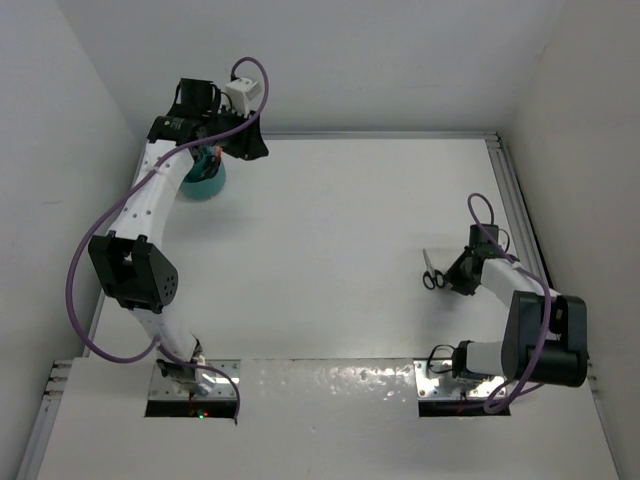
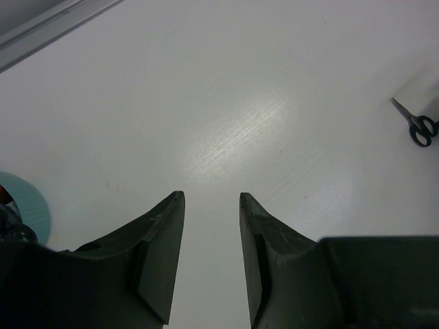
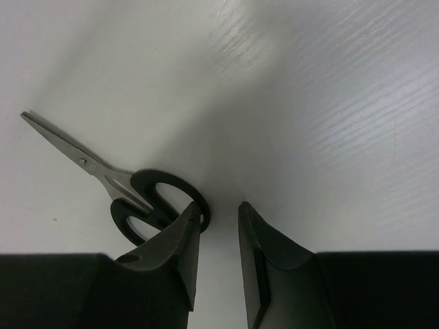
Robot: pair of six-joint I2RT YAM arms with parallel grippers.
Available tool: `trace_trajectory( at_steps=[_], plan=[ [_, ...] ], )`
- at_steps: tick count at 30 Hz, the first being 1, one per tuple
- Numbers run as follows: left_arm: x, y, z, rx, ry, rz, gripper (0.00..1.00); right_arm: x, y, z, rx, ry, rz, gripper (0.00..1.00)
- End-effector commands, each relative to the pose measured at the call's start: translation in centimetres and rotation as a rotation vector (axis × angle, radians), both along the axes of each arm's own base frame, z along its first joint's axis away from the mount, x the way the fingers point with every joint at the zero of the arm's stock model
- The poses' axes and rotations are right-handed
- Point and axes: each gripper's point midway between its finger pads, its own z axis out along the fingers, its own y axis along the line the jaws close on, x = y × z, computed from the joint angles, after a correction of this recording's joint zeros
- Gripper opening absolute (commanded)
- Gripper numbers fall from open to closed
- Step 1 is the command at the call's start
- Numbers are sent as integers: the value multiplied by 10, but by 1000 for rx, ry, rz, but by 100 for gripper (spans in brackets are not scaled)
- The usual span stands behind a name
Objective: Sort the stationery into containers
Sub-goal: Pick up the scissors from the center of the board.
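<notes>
One pair of scissors (image 1: 429, 271) | black loop handles, grey blades closed | laid at 3 o'clock, top view | right gripper (image 3: 219, 207) held open, handle beside one finger (image 3: 180, 247) | left gripper (image 2: 211, 196) held open

Robotics lab/test cell by the look: bare white tabletop (image 1: 340, 230) boxed in by plain white walls (image 1: 350, 60) on 3 sides, alu rail (image 1: 511, 195) along right edge, left arm (image 1: 160, 195) & right arm (image 1: 545, 330) bolted at near edge, purple cables (image 1: 72, 288) trailing.
</notes>
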Motion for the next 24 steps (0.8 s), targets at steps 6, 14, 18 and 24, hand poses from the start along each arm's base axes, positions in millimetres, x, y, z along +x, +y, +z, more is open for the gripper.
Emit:
trace_trajectory(
  at_steps=[6, 14, 18, 24],
  plan=[
    [0, -1, 22, -5, -66, 2, 36, -16, -7, -19, -31, 130, -26, 27],
    [4, 1, 24, 4, -79, 8, 36, -25, -13, -17, -120, 224, 7, 27],
    [5, 0, 24, 1, -80, 10, 36, -30, -8, -23, -112, 246, 19, 26],
    [6, 3, 28, 3, -90, 16, 36, -29, -2, -31, -75, 244, 19, 13]
  ],
)
